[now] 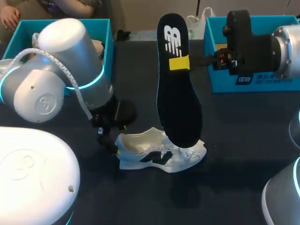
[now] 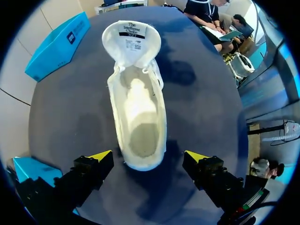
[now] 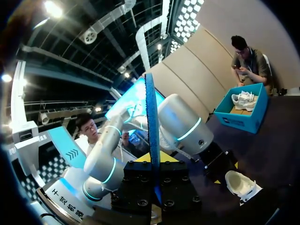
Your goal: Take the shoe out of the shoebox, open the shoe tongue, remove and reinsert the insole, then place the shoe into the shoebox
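**One insole [image 1: 177, 93] out, held upright over the shoe [image 1: 159, 157]**

The shoe is white with a dark mark on its side. It lies on its sole on the dark table [image 1: 234, 136], heel toward the left arm and toe toward the right arm. In the left wrist view its tongue [image 2: 131, 38] is folded forward over the toe, and the opening shows a pale inner floor.

The right gripper [image 1: 180, 63] is above the shoe, clamped on the black insole. One yellow tip lies across the insole's face near its heel end. The right wrist view shows the insole edge-on, pinched between the two fingers. The insole stands nearly upright with its heel end up. Its toe end hangs well above the shoe.

The left gripper [image 2: 149, 157] hangs over the shoe's heel, spread wide and grasping nothing. One yellow tip is on each side of the heel and neither touches it.

Two blue shoeboxes stand beyond the shoe, well apart from it. The left shoebox [image 1: 107, 35] is behind the heel side and holds a second white shoe [image 3: 243, 100]. The right shoebox [image 1: 253, 83] is behind the toe side.
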### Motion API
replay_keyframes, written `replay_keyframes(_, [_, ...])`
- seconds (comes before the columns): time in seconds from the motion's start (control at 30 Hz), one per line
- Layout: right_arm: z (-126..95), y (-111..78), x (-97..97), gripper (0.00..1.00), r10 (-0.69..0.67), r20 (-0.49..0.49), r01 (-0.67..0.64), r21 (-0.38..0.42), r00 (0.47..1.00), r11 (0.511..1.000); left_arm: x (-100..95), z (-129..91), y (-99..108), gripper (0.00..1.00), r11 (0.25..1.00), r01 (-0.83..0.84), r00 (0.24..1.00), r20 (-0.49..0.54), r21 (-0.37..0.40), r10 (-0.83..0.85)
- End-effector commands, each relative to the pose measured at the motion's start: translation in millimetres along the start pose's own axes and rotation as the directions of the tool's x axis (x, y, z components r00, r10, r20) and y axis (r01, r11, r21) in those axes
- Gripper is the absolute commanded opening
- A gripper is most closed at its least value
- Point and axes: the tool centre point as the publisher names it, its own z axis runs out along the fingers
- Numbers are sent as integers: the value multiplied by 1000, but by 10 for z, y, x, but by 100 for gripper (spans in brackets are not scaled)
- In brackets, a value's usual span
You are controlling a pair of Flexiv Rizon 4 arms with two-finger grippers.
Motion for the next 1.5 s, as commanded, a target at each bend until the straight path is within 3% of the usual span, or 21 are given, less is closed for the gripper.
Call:
replay_keyframes(0.03, [27, -3, -2, 0, 2, 3, -2, -1, 1000, 1000, -4, 28, -128, 100, 994, 15, 1000, 21, -110, -12])
replay_keyframes(0.63, [27, -3, -2, 0, 2, 3, -2, -1, 1000, 1000, -55, 50, -189, 100, 986, 105, 994, 38, -128, -101])
replay_keyframes(0.97, [27, -3, -2, 0, 2, 3, -2, -1, 1000, 1000, -243, -83, -335, 100, 987, 136, 991, 18, -84, -135])
replay_keyframes(1.2, [27, -3, -2, 0, 2, 3, -2, -1, 1000, 1000, -521, 50, -514, 100, 990, 117, 993, 34, -72, -115])
replay_keyframes(1.5, [27, -3, -2, 0, 2, 3, -2, -1, 1000, 1000, -758, 457, -691, 100, 990, 115, 993, -30, -86, -118])
